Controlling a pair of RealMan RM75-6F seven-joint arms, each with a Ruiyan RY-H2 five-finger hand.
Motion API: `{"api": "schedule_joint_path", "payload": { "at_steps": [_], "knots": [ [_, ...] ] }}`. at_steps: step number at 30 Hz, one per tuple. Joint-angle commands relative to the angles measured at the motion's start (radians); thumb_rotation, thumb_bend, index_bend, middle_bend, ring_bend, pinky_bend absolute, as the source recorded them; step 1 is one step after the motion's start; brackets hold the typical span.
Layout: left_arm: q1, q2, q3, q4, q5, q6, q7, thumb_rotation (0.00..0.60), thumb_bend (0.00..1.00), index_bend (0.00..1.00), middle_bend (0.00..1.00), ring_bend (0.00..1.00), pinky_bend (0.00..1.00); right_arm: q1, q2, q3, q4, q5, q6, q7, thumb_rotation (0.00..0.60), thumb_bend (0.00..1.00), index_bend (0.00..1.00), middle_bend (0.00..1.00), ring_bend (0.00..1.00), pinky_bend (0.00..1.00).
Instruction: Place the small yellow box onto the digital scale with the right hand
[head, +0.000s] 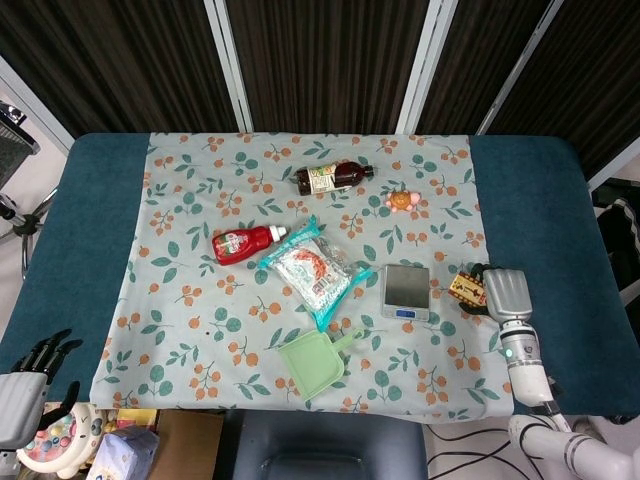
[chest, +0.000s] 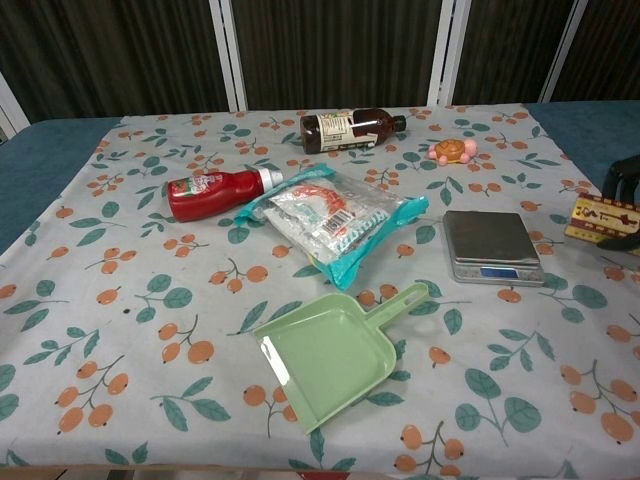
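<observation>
The right hand holds the yellow box, probably just off the cloth, beside the scale. It must yet go on the scale.

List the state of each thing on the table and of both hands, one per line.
small yellow box: held by the right hand, tilted, beside the scale
right hand: gripping the box
left hand: holding nothing, fingers apart, off the table
digital scale: platform bare
ketchup bottle: lying down, capped
brown bottle: lying down
snack bag: flat, sealed
green dustpan: empty
</observation>
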Motion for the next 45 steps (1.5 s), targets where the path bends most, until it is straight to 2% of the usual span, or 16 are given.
{"api": "schedule_joint_path", "payload": {
  "at_steps": [1, 6, 11, 16, 20, 22, 24, 25, 31, 36, 41, 45],
  "knots": [
    [-0.002, -0.001, -0.001, 0.000, -0.001, -0.003, 0.004, 0.600, 0.44, 0.23, 0.12, 0.16, 0.36, -0.008, 0.029, 0.009, -0.073, -0.058, 0.061, 0.048, 0.600, 0.32, 0.83, 0.71, 0.72, 0.74],
    [0.001, -0.001, 0.000, -0.002, 0.000, 0.000, 0.008, 0.600, 0.44, 0.23, 0.12, 0.16, 0.36, 0.015, 0.049, 0.031, -0.140, -0.079, 0.079, 0.029, 0.600, 0.32, 0.83, 0.71, 0.72, 0.74],
    [-0.002, 0.000, -0.003, -0.003, -0.004, -0.004, 0.008, 0.600, 0.44, 0.23, 0.12, 0.16, 0.36, 0.053, 0.022, 0.047, -0.124, -0.075, 0.052, 0.014, 0.600, 0.32, 0.82, 0.71, 0.72, 0.74],
    [-0.006, 0.000, -0.009, -0.005, -0.012, -0.009, 0.008, 0.600, 0.44, 0.23, 0.12, 0.16, 0.36, 0.088, -0.005, 0.052, -0.095, -0.060, -0.012, 0.049, 0.600, 0.32, 0.73, 0.71, 0.64, 0.70],
    [-0.003, 0.002, -0.005, -0.006, -0.009, -0.007, 0.008, 0.600, 0.43, 0.23, 0.12, 0.16, 0.36, 0.100, -0.011, 0.046, -0.084, -0.045, -0.054, 0.063, 0.600, 0.32, 0.59, 0.57, 0.50, 0.61],
    [0.000, 0.002, -0.002, -0.006, -0.006, -0.003, 0.009, 0.600, 0.43, 0.23, 0.12, 0.16, 0.36, 0.103, -0.007, 0.044, -0.086, -0.025, -0.081, 0.055, 0.600, 0.32, 0.50, 0.45, 0.37, 0.47],
    [0.001, 0.002, -0.003, -0.006, -0.006, -0.001, 0.008, 0.600, 0.43, 0.23, 0.12, 0.16, 0.36, 0.107, 0.001, 0.041, -0.092, -0.013, -0.100, 0.043, 0.600, 0.32, 0.44, 0.36, 0.24, 0.33],
    [0.002, 0.002, -0.003, -0.006, -0.006, 0.000, 0.007, 0.600, 0.43, 0.23, 0.12, 0.16, 0.36, 0.108, 0.005, 0.039, -0.096, -0.009, -0.106, 0.039, 0.600, 0.32, 0.43, 0.34, 0.20, 0.29],
    [0.003, 0.000, -0.003, -0.005, -0.006, 0.000, 0.014, 0.600, 0.43, 0.23, 0.12, 0.16, 0.36, 0.100, 0.042, 0.015, -0.140, -0.031, -0.111, 0.058, 0.600, 0.32, 0.30, 0.17, 0.02, 0.26],
    [0.001, -0.001, -0.006, -0.006, -0.010, -0.003, 0.016, 0.600, 0.44, 0.23, 0.12, 0.16, 0.37, 0.084, 0.087, -0.010, -0.184, -0.092, -0.084, 0.127, 0.600, 0.32, 0.21, 0.08, 0.00, 0.20],
    [0.002, -0.003, -0.007, -0.005, -0.009, 0.002, 0.022, 0.600, 0.43, 0.23, 0.12, 0.16, 0.37, 0.028, 0.166, -0.050, -0.262, -0.194, 0.030, 0.197, 0.600, 0.32, 0.17, 0.07, 0.00, 0.20],
    [0.003, -0.006, -0.015, -0.005, -0.014, 0.009, 0.032, 0.600, 0.43, 0.23, 0.12, 0.16, 0.36, -0.058, 0.266, -0.107, -0.379, -0.241, 0.139, 0.137, 0.600, 0.32, 0.16, 0.07, 0.00, 0.18]
  ]
}}
